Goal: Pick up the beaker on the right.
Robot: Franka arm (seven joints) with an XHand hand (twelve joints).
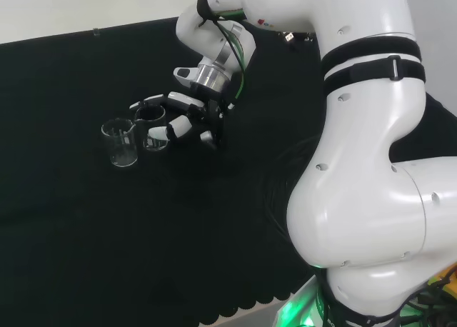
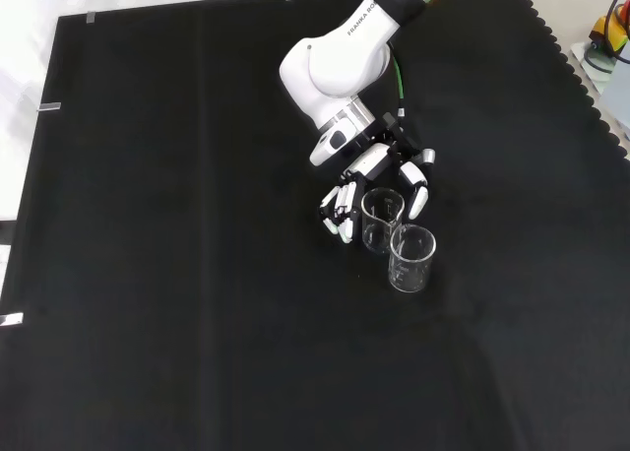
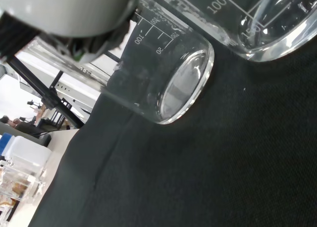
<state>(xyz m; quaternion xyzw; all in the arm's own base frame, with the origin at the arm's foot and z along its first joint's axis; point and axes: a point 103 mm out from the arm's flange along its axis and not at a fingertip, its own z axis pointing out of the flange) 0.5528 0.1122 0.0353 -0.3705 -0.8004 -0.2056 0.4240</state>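
- Clear glass, 2 small beakers stand upright, side by side on the black-clothed table.
- The farther beaker sits between the black-and-white hand's spread, half-curled fingers, not yet clasped.
- The other beaker stands just in front.

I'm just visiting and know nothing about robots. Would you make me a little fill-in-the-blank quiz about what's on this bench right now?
1. The cloth covering the bench is ____ in colour.
2. The number of clear beakers standing on it is ____.
3. In the front view, the hand has its fingers on either side of the ____ beaker, not the nearer beaker.
4. Both beakers stand ____, not tipped over.

Missing words: black; two; farther; upright
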